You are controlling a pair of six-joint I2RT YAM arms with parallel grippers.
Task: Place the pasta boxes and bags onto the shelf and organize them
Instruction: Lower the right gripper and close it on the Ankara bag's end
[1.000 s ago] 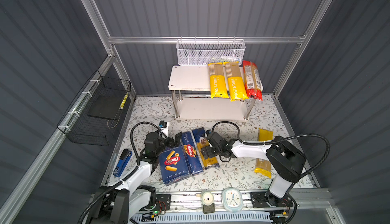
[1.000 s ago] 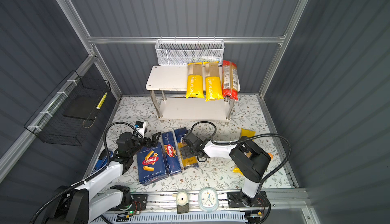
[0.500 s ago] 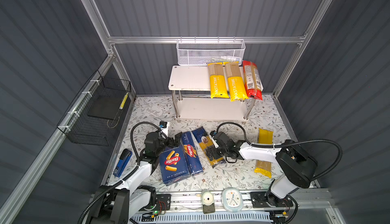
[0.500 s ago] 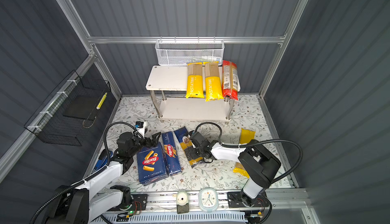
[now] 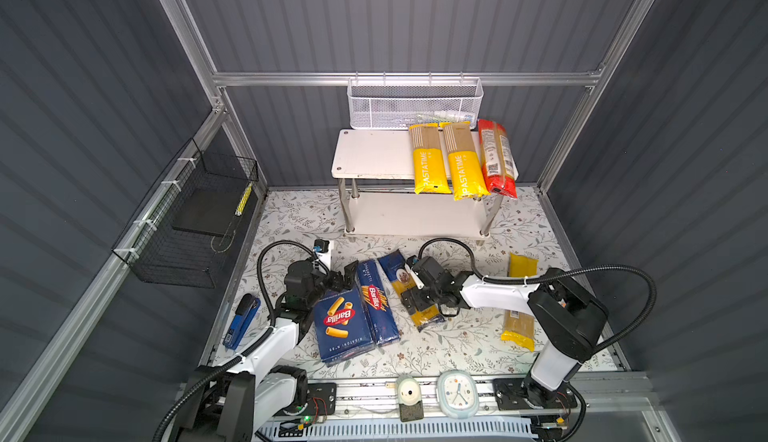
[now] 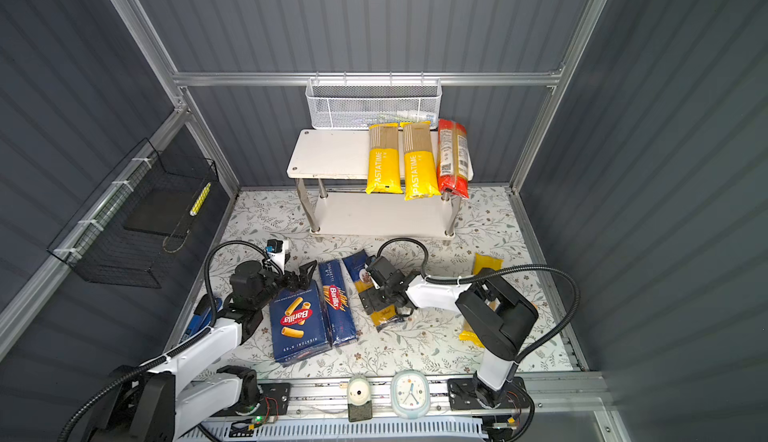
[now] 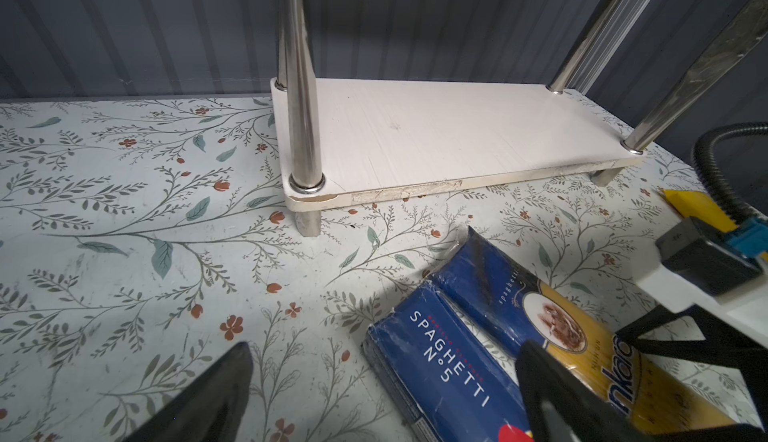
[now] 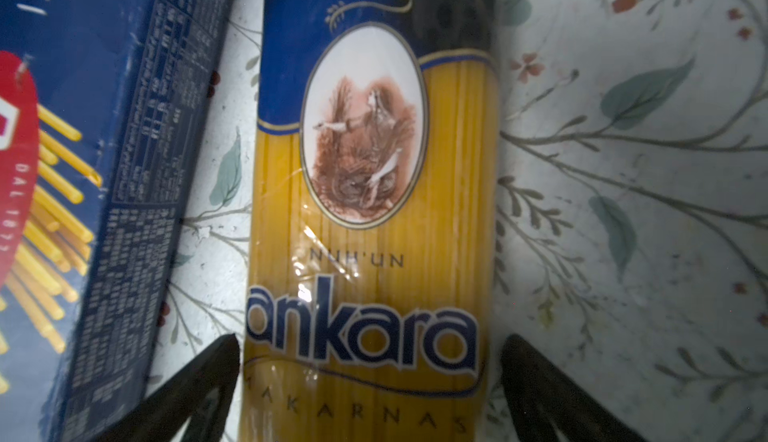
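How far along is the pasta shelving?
Done: two PASTATIME bags and the red bag lie on the shelf's top board. In hand: right gripper, open, straddles the Ankara bag on the table, not gripping. Remaining: that bag, both Barilla boxes, the yellow bag by the right arm.

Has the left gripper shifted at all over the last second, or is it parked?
No. In both top views the left gripper stays open at the far end of the wide Barilla box, on the same spot against that box's edge.
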